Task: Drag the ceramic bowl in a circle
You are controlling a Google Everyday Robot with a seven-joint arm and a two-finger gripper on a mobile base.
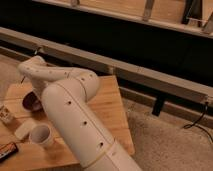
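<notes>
You'll find no readable txt, labels or nos., incl. on the packet [7,150] at 8 o'clock on the worktop [110,107]. End effector [37,96] is at the ceramic bowl [29,104], 9 o'clock.
</notes>
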